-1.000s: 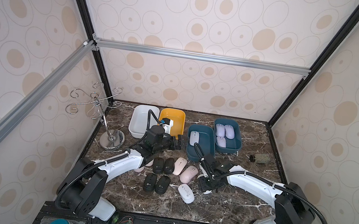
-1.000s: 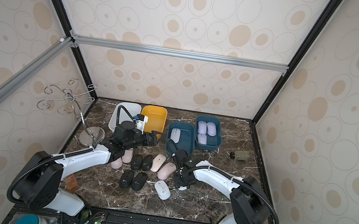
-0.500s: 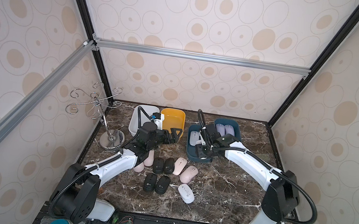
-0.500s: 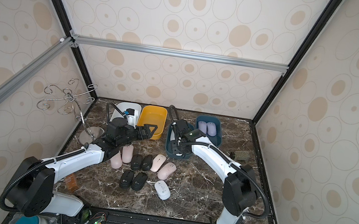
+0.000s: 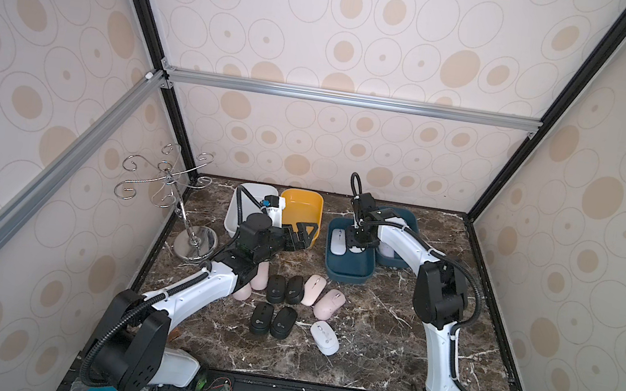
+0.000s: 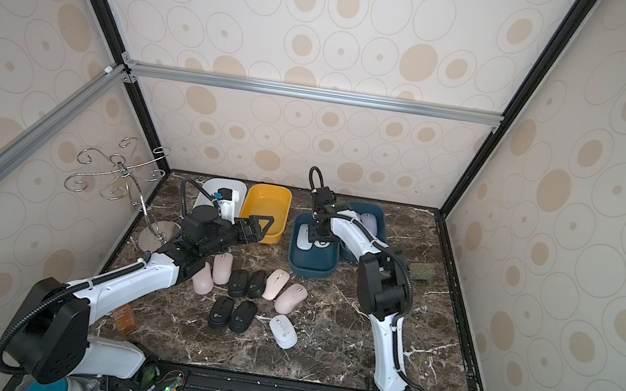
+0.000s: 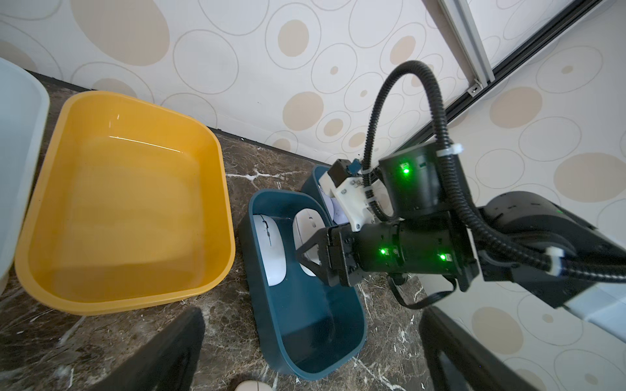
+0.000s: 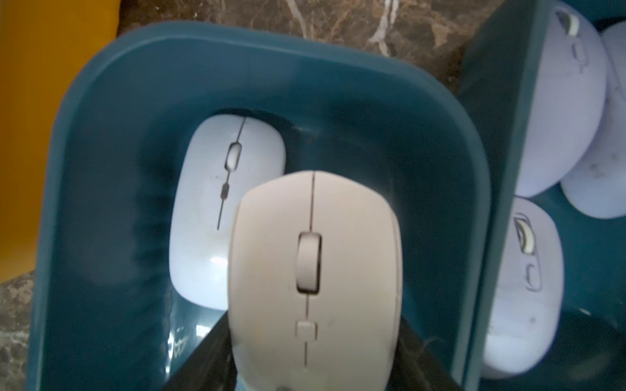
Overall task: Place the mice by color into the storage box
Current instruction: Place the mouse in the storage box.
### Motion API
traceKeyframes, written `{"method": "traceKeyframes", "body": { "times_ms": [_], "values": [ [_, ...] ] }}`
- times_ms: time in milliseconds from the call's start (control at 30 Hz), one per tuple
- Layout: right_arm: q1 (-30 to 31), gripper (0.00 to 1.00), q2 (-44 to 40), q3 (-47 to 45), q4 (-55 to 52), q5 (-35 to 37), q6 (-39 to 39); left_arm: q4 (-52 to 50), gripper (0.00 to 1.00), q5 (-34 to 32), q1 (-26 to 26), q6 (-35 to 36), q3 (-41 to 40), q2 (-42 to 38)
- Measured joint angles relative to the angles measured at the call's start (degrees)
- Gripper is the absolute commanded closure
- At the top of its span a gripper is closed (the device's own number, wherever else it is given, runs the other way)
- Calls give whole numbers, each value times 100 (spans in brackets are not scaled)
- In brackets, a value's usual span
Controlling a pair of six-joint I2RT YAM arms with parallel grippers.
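Two white mice are at the nearer teal bin (image 5: 347, 275): one white mouse (image 8: 315, 270) is clamped by its sides between the fingers of the right hand (image 5: 357, 243) and held over the bin's opening, while a second white mouse (image 8: 216, 203) lies on the bin floor just beside it. Whether the held one touches the floor cannot be told. The farther teal bin (image 5: 393, 262), right beside the first, holds three lavender mice (image 8: 569, 101). The left hand (image 5: 301, 234) hangs wide open and empty at the near edge of the yellow bin (image 7: 135, 203), which stands beside a white bin (image 5: 233, 214). On the desk (image 5: 387, 334) lie four black mice (image 5: 275, 287) in two pairs, four pink mice (image 5: 330, 303) flanking the farther pair, and a third white mouse (image 5: 325, 337) just beside the nearer pair.
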Motion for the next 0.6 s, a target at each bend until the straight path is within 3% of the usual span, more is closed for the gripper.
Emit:
{"method": "traceKeyframes", "body": {
  "times_ms": [600],
  "values": [
    [-94,51,243,7,33,289,94,31,0,96,35,-68,-15,2]
  ]
}}
